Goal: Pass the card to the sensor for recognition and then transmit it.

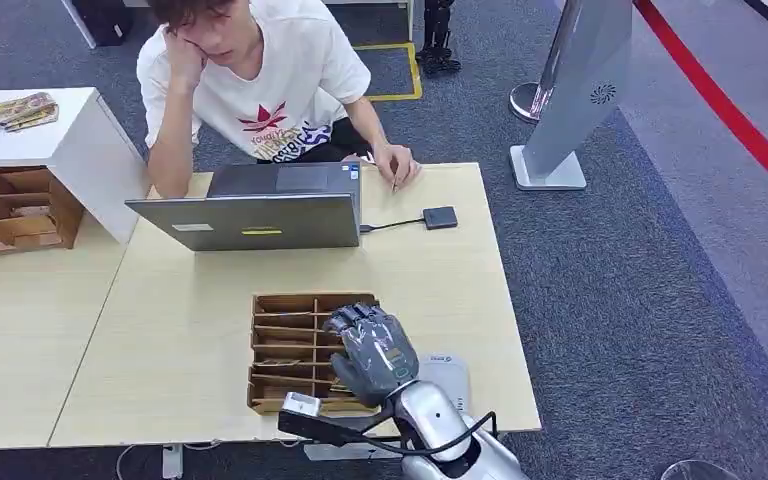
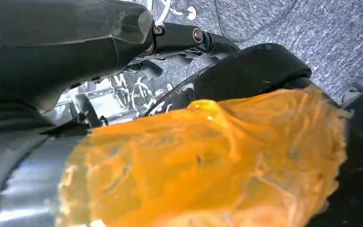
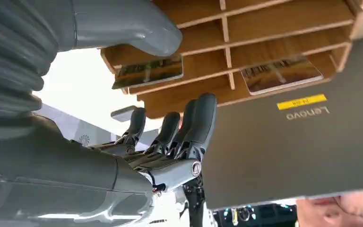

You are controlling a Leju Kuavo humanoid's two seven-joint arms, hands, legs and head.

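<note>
- Over the wooden rack on the worktop, the right robot hand hovers with fingers spread, empty.
- Card looks thin, stiff, light, slick; pinch its exposed edge.
- Left robot hand: cannot tell.

Even bright light, blurred close-ups

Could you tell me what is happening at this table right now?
The right robot hand hovers over the slotted wooden card organiser on the pale wooden table, fingers apart, holding nothing. A card lies in a slot near its thumb. A person sits behind the grey laptop, beside a small black sensor.
</note>
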